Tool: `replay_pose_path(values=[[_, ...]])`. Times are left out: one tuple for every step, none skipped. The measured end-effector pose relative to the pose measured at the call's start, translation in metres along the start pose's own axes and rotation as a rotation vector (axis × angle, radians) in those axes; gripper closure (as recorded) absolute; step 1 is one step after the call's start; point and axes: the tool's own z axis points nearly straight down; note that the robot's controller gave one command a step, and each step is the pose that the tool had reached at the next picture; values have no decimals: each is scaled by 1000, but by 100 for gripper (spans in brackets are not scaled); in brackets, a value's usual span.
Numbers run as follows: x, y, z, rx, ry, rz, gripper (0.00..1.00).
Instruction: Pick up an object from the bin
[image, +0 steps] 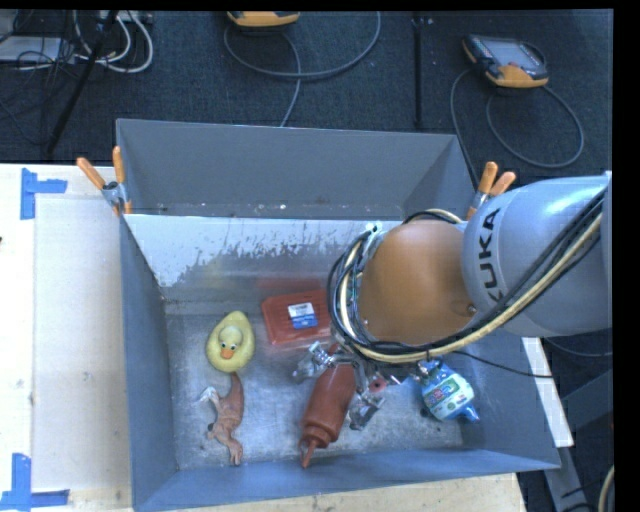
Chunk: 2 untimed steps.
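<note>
My gripper (338, 384) is low in the bin's front middle, under the arm's orange cover. Its two metal fingers (312, 362) stand apart on either side of the upper body of a reddish-brown squeeze bottle (324, 418). The bottle lies on the bin floor with its nozzle pointing to the front edge. Just behind the gripper lies a flat red box (295, 317) with a white and blue label. A blue, white and green packet (447, 393) lies to the gripper's right.
A yellow rubber duck (230, 342) sits left of the red box. In front of it a tan toy animal (228, 412) lies on its side. The arm and its cables cover the bin's right half.
</note>
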Motion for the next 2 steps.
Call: replay_pose_path(values=[[-7, 0, 27, 0, 2, -148, 100], [-7, 0, 27, 0, 1, -148, 100]])
